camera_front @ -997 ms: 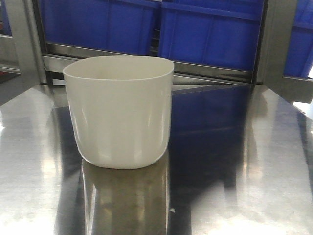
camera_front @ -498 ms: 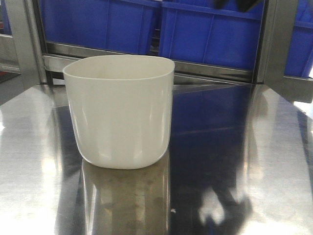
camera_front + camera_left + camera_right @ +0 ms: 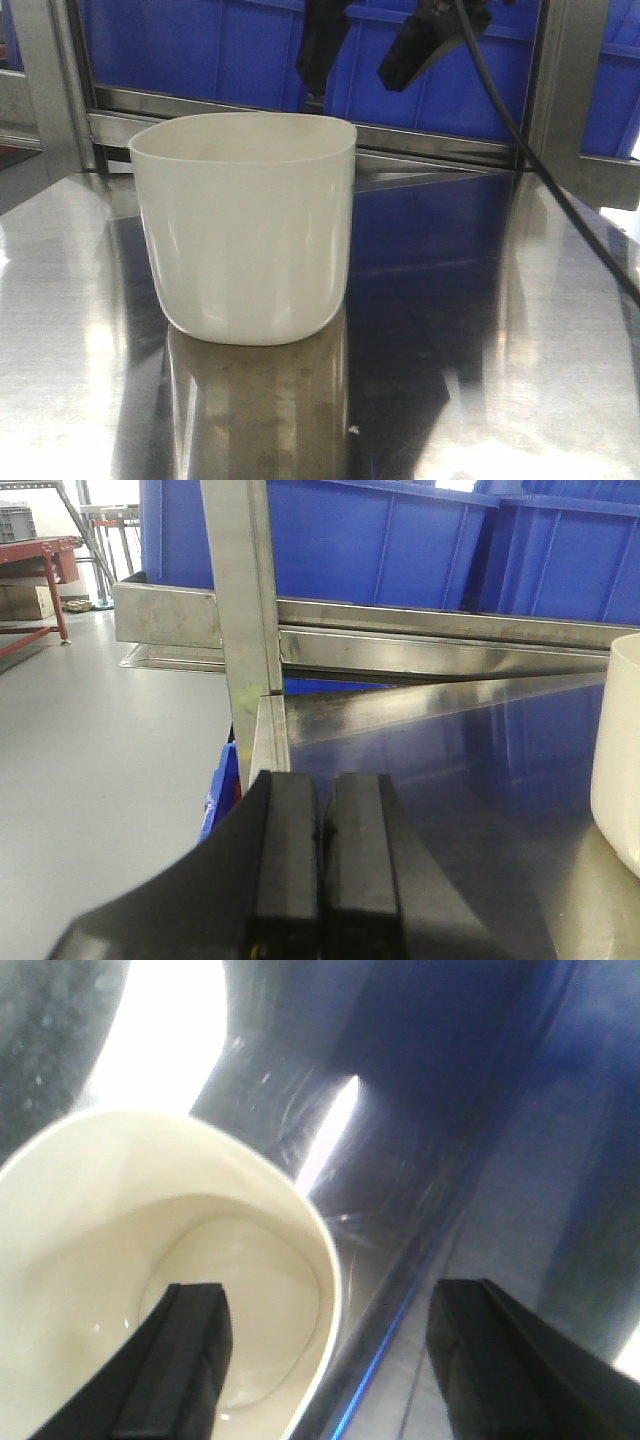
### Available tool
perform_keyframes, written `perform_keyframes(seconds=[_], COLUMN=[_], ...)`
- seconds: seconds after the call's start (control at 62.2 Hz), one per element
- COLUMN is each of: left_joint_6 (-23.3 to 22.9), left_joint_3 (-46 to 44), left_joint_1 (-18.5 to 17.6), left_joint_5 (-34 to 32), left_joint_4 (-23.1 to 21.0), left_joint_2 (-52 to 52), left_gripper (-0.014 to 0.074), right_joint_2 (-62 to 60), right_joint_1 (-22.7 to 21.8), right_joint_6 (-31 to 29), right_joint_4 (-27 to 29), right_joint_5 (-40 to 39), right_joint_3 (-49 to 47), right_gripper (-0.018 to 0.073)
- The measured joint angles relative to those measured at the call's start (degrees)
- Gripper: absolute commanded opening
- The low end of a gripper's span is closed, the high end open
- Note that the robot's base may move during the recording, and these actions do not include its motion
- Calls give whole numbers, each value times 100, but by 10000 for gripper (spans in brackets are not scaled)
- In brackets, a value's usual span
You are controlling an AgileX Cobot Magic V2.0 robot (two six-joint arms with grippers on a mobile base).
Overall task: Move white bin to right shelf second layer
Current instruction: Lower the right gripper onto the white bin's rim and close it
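The white bin (image 3: 245,230) stands upright and empty on the steel table (image 3: 480,330), left of centre. My right gripper (image 3: 365,60) hangs open above and behind the bin's far right rim. In the right wrist view it (image 3: 330,1295) straddles the rim: one finger (image 3: 185,1360) is over the inside of the bin (image 3: 120,1230), the other (image 3: 500,1360) over the table outside it. My left gripper (image 3: 325,790) is shut and empty, low at the table's left edge, with the bin (image 3: 620,750) off to its right. No shelf level with rollers shows.
Blue crates (image 3: 430,70) sit in a steel rack behind the table, above its steel front bar (image 3: 440,145). Steel posts (image 3: 40,80) stand at the back left and back right (image 3: 570,80). A black cable (image 3: 560,200) runs down from the right gripper.
My right gripper has come down into the front view from the top, open, above the bin's far rim. The bin has not moved.
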Motion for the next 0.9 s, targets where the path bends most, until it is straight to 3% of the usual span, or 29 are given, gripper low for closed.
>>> perform_keyframes(seconds=[0.804,0.9], left_joint_6=[0,0], left_joint_3=[0,0], left_joint_1=[0,0], left_joint_5=[0,0], left_joint_4=[0,0], left_joint_2=[0,0], left_gripper=[85,85], right_joint_2=[994,1007], right_joint_1=[12,12], right_joint_6=[0,0], right_joint_4=[398,427], right_joint_5=[279,238], right_joint_3=[0,0], right_gripper=[538,489])
